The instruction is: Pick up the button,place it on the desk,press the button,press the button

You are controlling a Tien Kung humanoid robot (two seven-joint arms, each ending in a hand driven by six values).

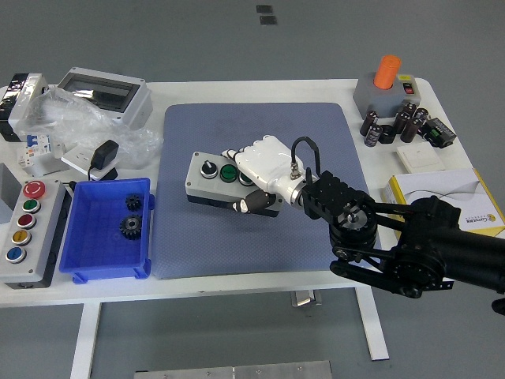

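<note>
A grey button box (211, 178) with a black knob and a green button on top shows against the blue mat (252, 126), left of the mat's centre. My right hand (256, 178), white with a black arm behind it, covers the box's right end. Its fingers curl over the top and the thumb (245, 206) wraps the front side, so the hand grips the box. The right end of the box is hidden under the hand. I cannot tell whether the box rests on the mat or is lifted slightly. The left arm does not show.
A blue bin (88, 237) with two gears sits left of the mat, beside a grey panel (28, 229) with several coloured buttons. Crumpled plastic (79, 126) and a clear-lid enclosure (102, 91) lie back left. An orange-capped block (385, 83), capacitors (390, 126) and a yellow-white carton (446, 205) stand right.
</note>
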